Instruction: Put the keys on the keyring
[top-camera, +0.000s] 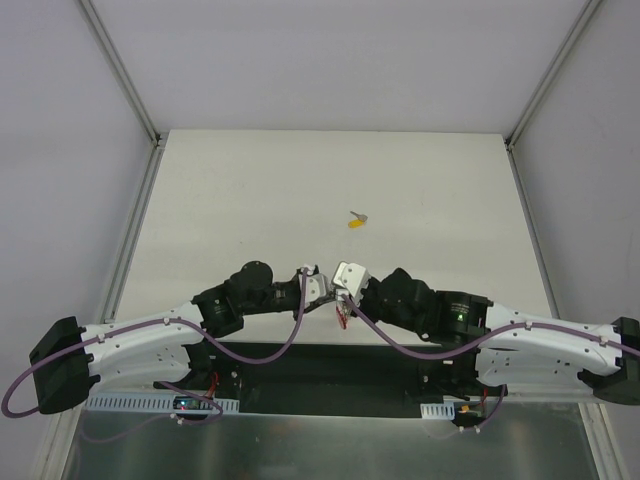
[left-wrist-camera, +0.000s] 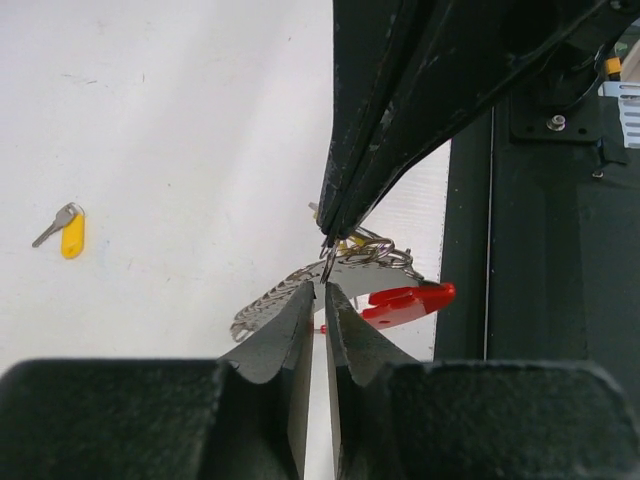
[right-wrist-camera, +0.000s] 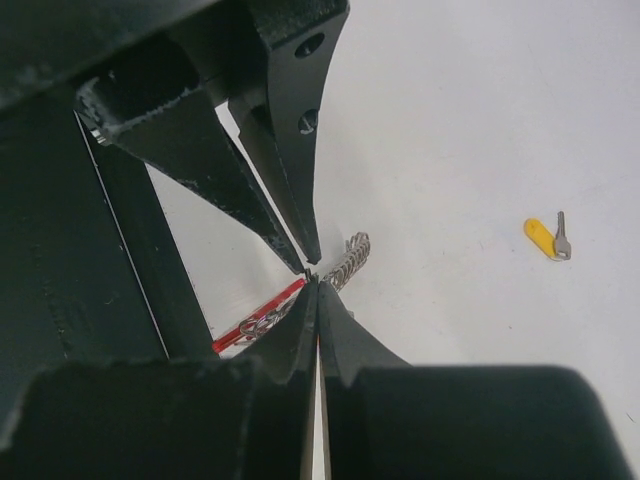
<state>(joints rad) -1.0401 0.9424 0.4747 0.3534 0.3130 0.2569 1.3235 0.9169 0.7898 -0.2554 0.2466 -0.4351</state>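
1. Top external view
   - The two arms meet low in the centre of the frame. The left gripper (top-camera: 326, 293) and the right gripper (top-camera: 342, 297) are tip to tip there, too small to show how their jaws stand.
   - A red scrap of the keyring (top-camera: 342, 316) shows just below the tips.
   - One loose key (top-camera: 356, 220) with a yellow tag lies on the white table (top-camera: 250, 190), above the grippers and well apart from them.

2. Left wrist view
   - The left gripper (left-wrist-camera: 325, 288) rises from the bottom edge, clenched to a thin slit. A sliver of the keyring's metal stands at its tips, so it appears to grasp the bunch.
   - The right gripper (left-wrist-camera: 328, 240) comes down from the upper right, its fingers pressed together, and meets that same sliver.
   - The keyring (left-wrist-camera: 390, 290) sits right behind the tips. Its red loop (left-wrist-camera: 408, 303) points right, its grey chain strap (left-wrist-camera: 268, 302) runs left, and its metal ring (left-wrist-camera: 378, 250) is just above.
   - The loose key (left-wrist-camera: 66, 232) lies at middle left.

3. Right wrist view
   - The right gripper (right-wrist-camera: 317, 288) is clamped tight along one line — whether anything is pinched there cannot be told.
   - The left gripper (right-wrist-camera: 306, 262) reaches in from the upper left, its tips touching the right's.
   - The chain strap (right-wrist-camera: 348, 262) shows just right of the tips and the red loop (right-wrist-camera: 258, 320) at lower left.
   - The loose key (right-wrist-camera: 547, 239) lies at middle right.
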